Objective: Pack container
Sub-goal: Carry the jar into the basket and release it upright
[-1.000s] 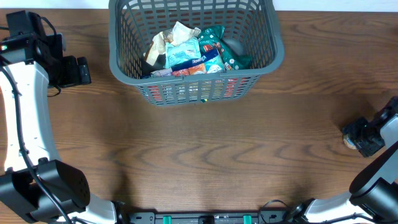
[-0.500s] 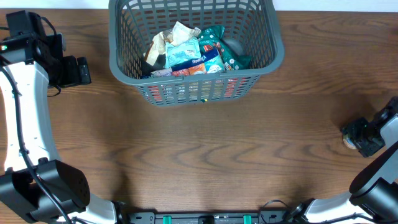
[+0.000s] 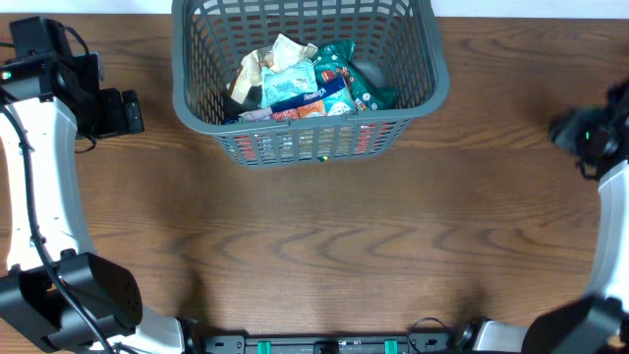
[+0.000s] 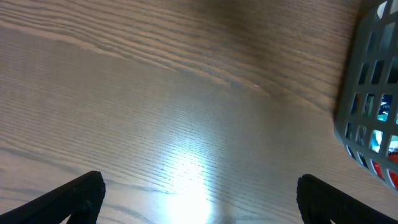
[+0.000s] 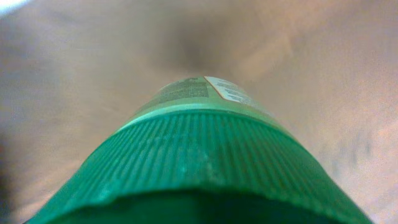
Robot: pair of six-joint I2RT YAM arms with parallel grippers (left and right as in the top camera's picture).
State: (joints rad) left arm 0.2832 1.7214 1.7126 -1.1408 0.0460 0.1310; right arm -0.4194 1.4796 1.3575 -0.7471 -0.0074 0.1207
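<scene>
The container, a dark grey lattice basket, stands at the back middle of the table; its corner also shows in the left wrist view. It holds several snack packets. My left gripper is open and empty over bare wood to the left of the basket, its fingertips wide apart in the left wrist view. My right gripper is far right of the basket, lifted off the table. A green-lidded jar fills the right wrist view and hides the fingers that hold it.
The brown wooden table spreads in front of the basket. The left arm's white links run down the left edge, and the right arm runs down the right edge.
My right gripper has risen from the table at the right edge and moved toward the back, and the jar has gone with it. The left arm and the basket have not moved.
</scene>
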